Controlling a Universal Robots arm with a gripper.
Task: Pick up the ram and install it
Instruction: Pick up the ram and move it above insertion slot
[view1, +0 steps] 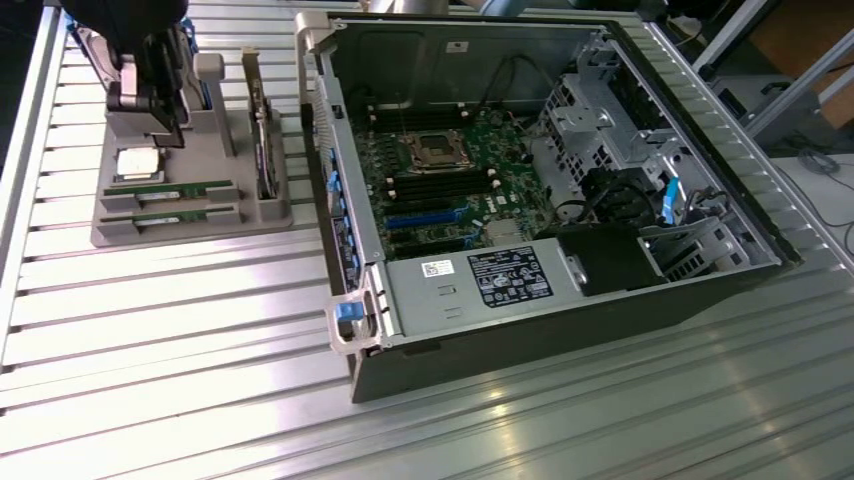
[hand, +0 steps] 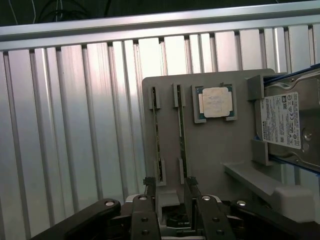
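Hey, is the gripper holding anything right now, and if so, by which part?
Nothing is held. The gripper is open above the tray, and both ram sticks sit in their slots.

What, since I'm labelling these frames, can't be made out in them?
Hard drive: wrist view, cut off by the picture's edge.
Tray, far end: exterior view, hidden behind the arm.
Ram sticks: wrist view, seen edge-on, labels hidden.
Motherboard slots: exterior view, too small to tell if filled.
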